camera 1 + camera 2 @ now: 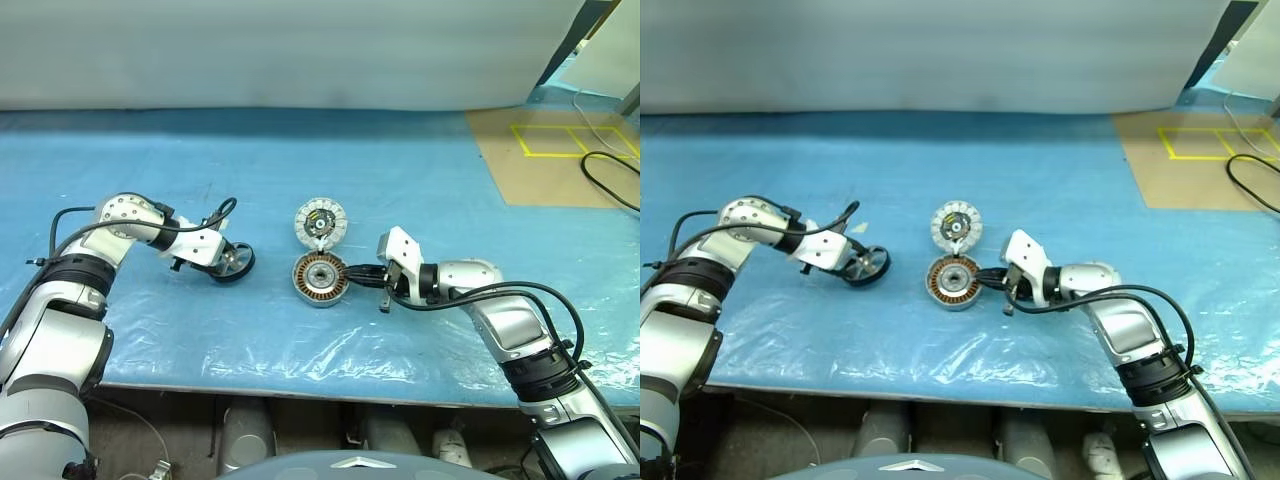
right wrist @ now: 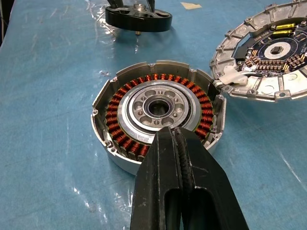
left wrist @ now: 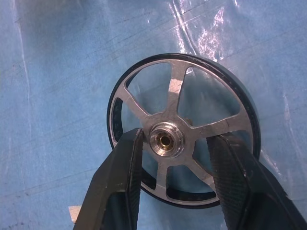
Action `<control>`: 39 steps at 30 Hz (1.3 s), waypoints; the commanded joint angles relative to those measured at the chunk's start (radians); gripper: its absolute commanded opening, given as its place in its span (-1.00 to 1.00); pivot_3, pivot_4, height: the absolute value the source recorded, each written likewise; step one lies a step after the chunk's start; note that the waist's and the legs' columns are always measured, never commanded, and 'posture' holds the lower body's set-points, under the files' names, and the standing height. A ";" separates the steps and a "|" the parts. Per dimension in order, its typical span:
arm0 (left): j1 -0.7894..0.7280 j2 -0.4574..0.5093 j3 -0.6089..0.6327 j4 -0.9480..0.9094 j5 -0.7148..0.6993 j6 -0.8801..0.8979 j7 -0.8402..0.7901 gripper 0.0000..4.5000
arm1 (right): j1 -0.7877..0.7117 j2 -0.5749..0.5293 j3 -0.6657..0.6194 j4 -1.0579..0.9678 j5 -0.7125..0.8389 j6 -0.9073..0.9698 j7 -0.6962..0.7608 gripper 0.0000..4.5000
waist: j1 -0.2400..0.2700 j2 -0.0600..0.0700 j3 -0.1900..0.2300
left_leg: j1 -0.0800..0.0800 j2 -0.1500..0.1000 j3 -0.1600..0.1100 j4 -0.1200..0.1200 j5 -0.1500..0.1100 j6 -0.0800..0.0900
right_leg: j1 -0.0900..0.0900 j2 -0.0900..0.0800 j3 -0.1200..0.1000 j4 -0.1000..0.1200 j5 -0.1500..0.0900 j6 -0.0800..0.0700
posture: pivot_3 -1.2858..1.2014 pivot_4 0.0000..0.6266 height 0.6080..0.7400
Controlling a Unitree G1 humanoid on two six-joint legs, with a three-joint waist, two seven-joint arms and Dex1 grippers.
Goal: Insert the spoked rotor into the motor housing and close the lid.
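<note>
Blue plastic sheeting (image 1: 400, 180) covers the table. At its centre the motor housing (image 1: 320, 279) touches the lid (image 1: 320, 222), whose far edge the right wrist view crops. Right gripper (image 1: 362, 274), fingers pressed together and empty, reaches over the housing's rim. Left gripper (image 3: 175, 160) straddles the spoked rotor (image 3: 184, 129), half-spread; contact unclear.

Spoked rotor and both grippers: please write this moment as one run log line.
left gripper: fingers either side of spoked rotor hub | right gripper: shut, at motor housing rim | lid: open beside housing
</note>
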 commanded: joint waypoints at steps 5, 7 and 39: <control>0.027 -0.004 -0.010 -0.015 0.003 0.032 -0.021 -0.24 | -0.012 0.002 0.002 -0.007 -0.004 -0.024 0.002 -1.00 | 0.000 0.000 0.000 | 0.000 0.000 0.000 0.000 0.000 0.000 | 0.000 0.000 0.000 0.000 0.000 0.000 | 0.03 -0.52 1.00; 0.039 -0.004 0.005 -0.034 -0.041 0.047 -0.059 -0.24 | -0.011 0.002 0.002 -0.008 -0.004 -0.024 0.004 -1.00 | 0.000 0.000 0.000 | 0.000 0.000 0.000 0.000 0.000 0.000 | 0.000 0.000 0.000 0.000 0.000 0.000 | 0.03 -0.52 1.00; 0.465 -0.021 0.348 -0.939 -0.592 0.735 0.216 -0.24 | -0.044 -0.080 -0.185 -0.134 0.215 0.162 0.046 -1.00 | -0.003 -0.001 0.001 | -0.008 0.001 0.000 0.000 0.000 0.000 | -0.009 0.001 0.000 -0.001 0.000 0.000 | 0.03 -0.52 1.00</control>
